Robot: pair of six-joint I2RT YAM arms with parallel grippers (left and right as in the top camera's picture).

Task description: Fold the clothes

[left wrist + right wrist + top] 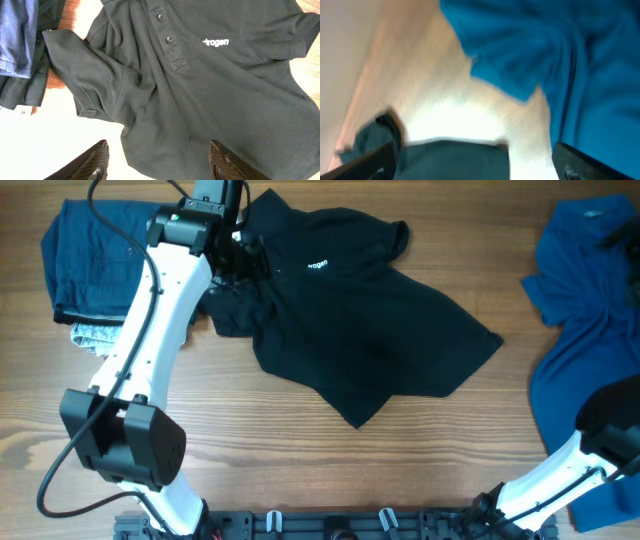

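Note:
The black polo shirt (pixel 360 310) lies crumpled and face up at the table's top middle, with white chest lettering. My left gripper (pixel 240 255) hovers over its collar and sleeve. In the left wrist view the polo (pixel 200 85) shows its buttoned placket, and the gripper (pixel 160 165) is open with cloth below it and nothing held. The bright blue shirt (pixel 590 330) lies bunched at the right edge. My right gripper (pixel 610 415) sits over it. The right wrist view is blurred: the fingers (pixel 475 160) are wide apart beside the blue shirt (pixel 545 50), with an unidentifiable dark shape between them.
A folded dark blue garment (pixel 90 260) lies at the top left, also in the left wrist view (pixel 15 40), with a pale patterned cloth (pixel 95 335) poking out below it. Bare wooden tabletop (pixel 300 460) runs along the front.

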